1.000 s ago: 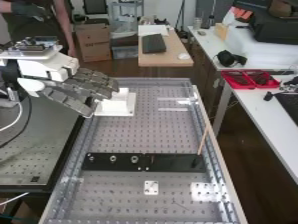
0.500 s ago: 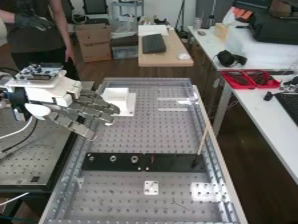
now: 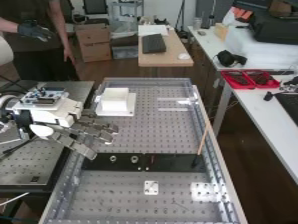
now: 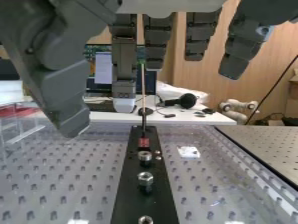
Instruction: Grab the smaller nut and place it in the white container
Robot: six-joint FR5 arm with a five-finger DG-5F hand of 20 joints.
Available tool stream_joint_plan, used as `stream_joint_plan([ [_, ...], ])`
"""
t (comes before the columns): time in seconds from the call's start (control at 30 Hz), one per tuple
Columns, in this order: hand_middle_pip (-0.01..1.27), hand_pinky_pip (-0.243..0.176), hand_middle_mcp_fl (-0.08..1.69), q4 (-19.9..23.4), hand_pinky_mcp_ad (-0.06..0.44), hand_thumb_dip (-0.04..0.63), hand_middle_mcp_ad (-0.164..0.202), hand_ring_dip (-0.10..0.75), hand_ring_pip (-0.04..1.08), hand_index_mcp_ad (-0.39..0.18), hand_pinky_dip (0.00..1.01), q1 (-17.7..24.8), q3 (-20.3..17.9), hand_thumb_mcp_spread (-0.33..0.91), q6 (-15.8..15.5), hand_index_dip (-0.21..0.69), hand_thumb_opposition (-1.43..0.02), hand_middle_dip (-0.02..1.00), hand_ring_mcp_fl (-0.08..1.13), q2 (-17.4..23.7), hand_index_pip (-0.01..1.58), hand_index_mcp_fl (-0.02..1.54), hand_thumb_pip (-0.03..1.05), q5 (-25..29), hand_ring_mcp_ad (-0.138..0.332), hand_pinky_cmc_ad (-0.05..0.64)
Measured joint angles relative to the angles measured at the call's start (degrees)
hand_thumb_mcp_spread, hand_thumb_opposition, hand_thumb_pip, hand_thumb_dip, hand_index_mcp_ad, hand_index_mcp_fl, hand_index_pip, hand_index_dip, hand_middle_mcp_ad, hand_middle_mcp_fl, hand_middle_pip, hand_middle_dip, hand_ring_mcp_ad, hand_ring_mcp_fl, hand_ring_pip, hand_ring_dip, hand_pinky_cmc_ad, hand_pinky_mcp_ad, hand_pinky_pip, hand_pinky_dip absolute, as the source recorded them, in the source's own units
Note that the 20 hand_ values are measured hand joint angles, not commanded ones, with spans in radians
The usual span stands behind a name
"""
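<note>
The hand point(image 3: 83, 131) is open in the high view, its fingers slanting down over the left rail, just above the left end of the black bar point(image 3: 173, 162), whose smaller nut is hidden there. On the bar stand the larger nut point(image 3: 113, 159) and the bearing point(image 3: 134, 159). Farther up the bench is the white container point(image 3: 116, 101) on its white base. In the wrist view the hand point(image 4: 125, 65) has straight, separate fingers holding nothing. Along the bar point(image 4: 126, 205) there stand the smaller nut point(image 4: 146, 220), the larger nut point(image 4: 145, 178) and the bearing point(image 4: 145, 156).
A thin upright stick point(image 3: 203, 138) rises from the bar's right part. A small white plate point(image 3: 151, 188) lies below the bar. Raised rails edge the perforated bench point(image 3: 159, 127), and red trays point(image 3: 249, 79) stand on the side table.
From beside the white container the hand has come down the view, toward the bar's left end, and now covers the smaller nut there. The container and the bar have stayed put.
</note>
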Motion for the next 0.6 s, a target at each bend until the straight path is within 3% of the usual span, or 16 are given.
stream_joint_plan([
  [0.23,0.12,-0.037,0.06,1.70,0.330,0.204,0.017,0.127,0.08,-0.108,0.25,0.23,-1.03,0.36,-0.90,0.138,-0.84,0.25,-0.01,-1.32,1.46,0.01,0.80,0.59,0.159,0.417],
  [0.6,0.12,0.000,0.10,6.37,0.319,0.204,0.017,0.127,0.08,-0.112,0.21,0.49,-2.71,0.38,-0.30,0.171,-0.85,0.25,0.00,-3.57,1.54,0.01,0.77,1.45,0.141,0.379],
])
